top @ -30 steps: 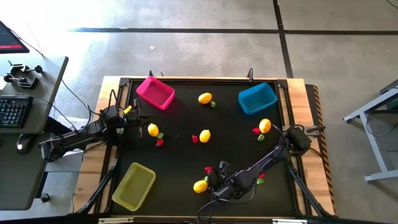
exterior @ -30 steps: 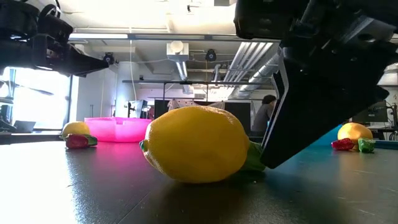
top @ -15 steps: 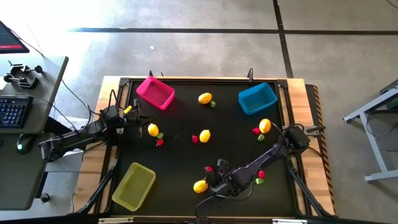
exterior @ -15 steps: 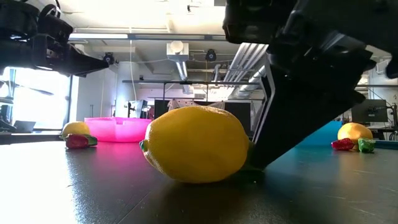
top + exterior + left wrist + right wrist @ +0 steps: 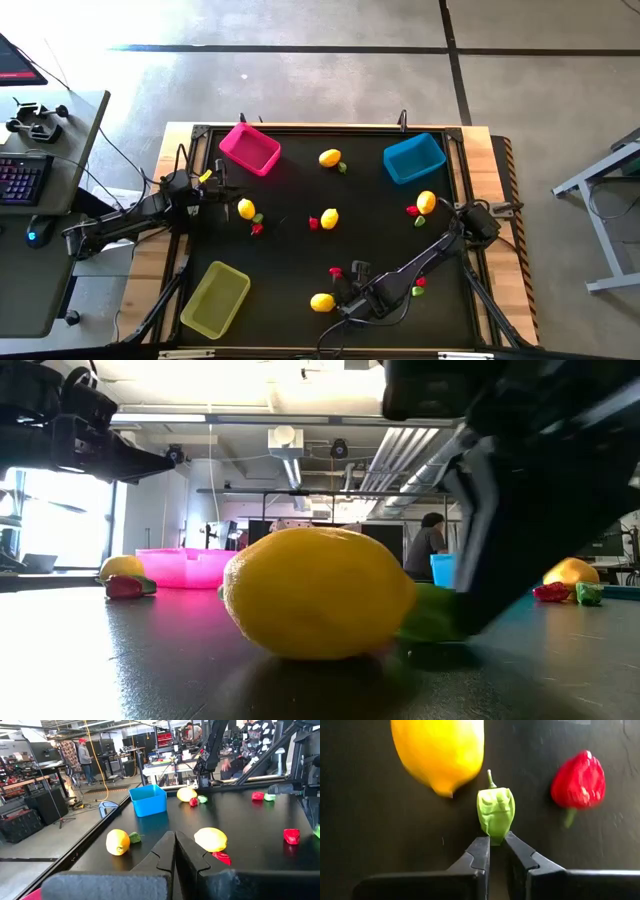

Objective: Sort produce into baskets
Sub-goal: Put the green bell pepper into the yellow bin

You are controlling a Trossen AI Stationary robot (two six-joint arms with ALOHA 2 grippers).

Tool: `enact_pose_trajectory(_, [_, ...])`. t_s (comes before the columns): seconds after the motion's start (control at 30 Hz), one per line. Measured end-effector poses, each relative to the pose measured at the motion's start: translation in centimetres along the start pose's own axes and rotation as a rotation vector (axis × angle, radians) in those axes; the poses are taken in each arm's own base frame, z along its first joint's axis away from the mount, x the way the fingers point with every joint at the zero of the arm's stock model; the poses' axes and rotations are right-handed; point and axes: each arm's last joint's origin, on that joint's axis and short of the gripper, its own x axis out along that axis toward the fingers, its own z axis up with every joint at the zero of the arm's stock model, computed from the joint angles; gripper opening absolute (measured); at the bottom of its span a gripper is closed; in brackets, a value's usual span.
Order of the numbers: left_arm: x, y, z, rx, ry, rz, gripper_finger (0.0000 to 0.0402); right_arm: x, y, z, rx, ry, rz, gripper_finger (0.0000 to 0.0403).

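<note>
Green pepper (image 5: 495,815), lying beside the lemon (image 5: 439,751) at the table's near edge, is pinched at its tip by the right gripper (image 5: 497,847), presumably for lifting to a basket, while the left gripper (image 5: 175,851) waits closed near the pink basket (image 5: 250,149).

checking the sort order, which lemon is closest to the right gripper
The lemon at the table's front edge, just right of the yellow-green basket. It sits beside the right gripper, next to the green pepper there; the other four lemons lie farther back.
</note>
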Motion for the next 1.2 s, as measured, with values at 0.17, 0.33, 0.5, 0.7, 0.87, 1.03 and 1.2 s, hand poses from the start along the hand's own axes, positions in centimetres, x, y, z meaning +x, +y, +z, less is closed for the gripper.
enact_pose_trajectory(0.17, [0.0, 0.0, 0.0, 0.0, 0.001, 0.0, 0.0, -1.9, -0.5, 0.3, -0.066, 0.117, -0.091, 0.0018])
enact_pose_trajectory(0.33, [0.0, 0.0, 0.0, 0.0, 0.0, 0.0, 0.0, -4.2, -1.3, 1.7, -0.129, 0.173, -0.16, 0.0015])
enact_pose_trajectory(0.5, [0.0, 0.0, 0.0, 0.0, 0.001, 0.0, 0.0, -4.7, -2.2, 4.6, -0.171, 0.066, -0.118, 0.0014])
enact_pose_trajectory(0.7, [0.0, 0.0, 0.0, 0.0, 0.0, 0.0, 0.0, -3.9, -3.5, 8.3, -0.212, -0.131, 0.004, 0.0014])
enact_pose_trajectory(0.87, [0.0, 0.0, 0.0, 0.0, 0.0, 0.0, 0.0, -3.6, -4.5, 10.5, -0.263, -0.258, 0.06, 0.0014])
enact_pose_trajectory(1.03, [0.0, 0.0, 0.0, 0.0, 0.001, 0.0, 0.0, -2.2, -4.9, 12.4, -0.297, -0.376, 0.134, 0.0014])
enact_pose_trajectory(1.2, [0.0, 0.0, 0.0, 0.0, 0.002, 0.0, 0.0, -0.9, -5.0, 13.6, -0.31, -0.473, 0.179, 0.0014])
